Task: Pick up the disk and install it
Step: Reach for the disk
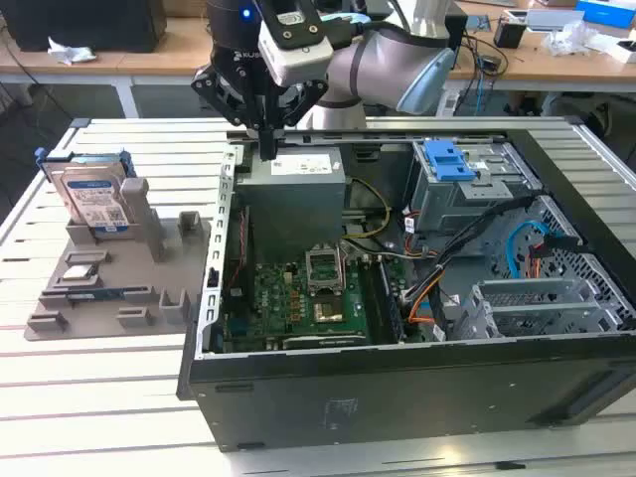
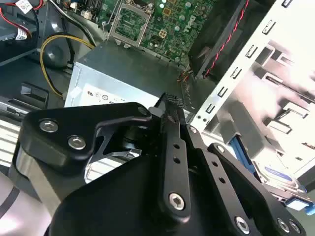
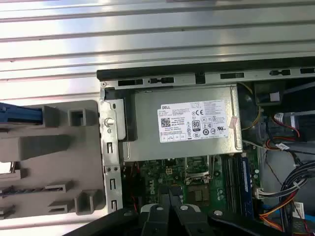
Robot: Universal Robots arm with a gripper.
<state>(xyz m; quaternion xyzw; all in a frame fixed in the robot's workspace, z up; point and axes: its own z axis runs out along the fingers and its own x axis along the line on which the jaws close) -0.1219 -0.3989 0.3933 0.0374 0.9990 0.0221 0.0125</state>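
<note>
The disk (image 1: pixel 94 194), a silver drive with a white-and-blue label in a blue bracket, stands on edge in the grey fixture (image 1: pixel 149 258) at the exterior view's left, outside the computer case. Part of it shows in the second wrist view (image 2: pixel 281 178), and its blue bracket edge (image 3: pixel 19 114) shows in the first wrist view. My gripper (image 1: pixel 268 149) hangs over the case's back left corner, above the power supply (image 1: pixel 293 189) and well to the right of the disk. Its black fingers (image 2: pixel 170 113) are pressed together and hold nothing.
The open computer case (image 1: pixel 397 388) lies on a slatted metal table (image 1: pixel 99 397). Inside are the green motherboard (image 1: pixel 298 303), a blue-handled grey drive cage (image 1: pixel 447 164), and loose cables (image 1: pixel 477 248). The fixture also holds small parts (image 1: pixel 79 270).
</note>
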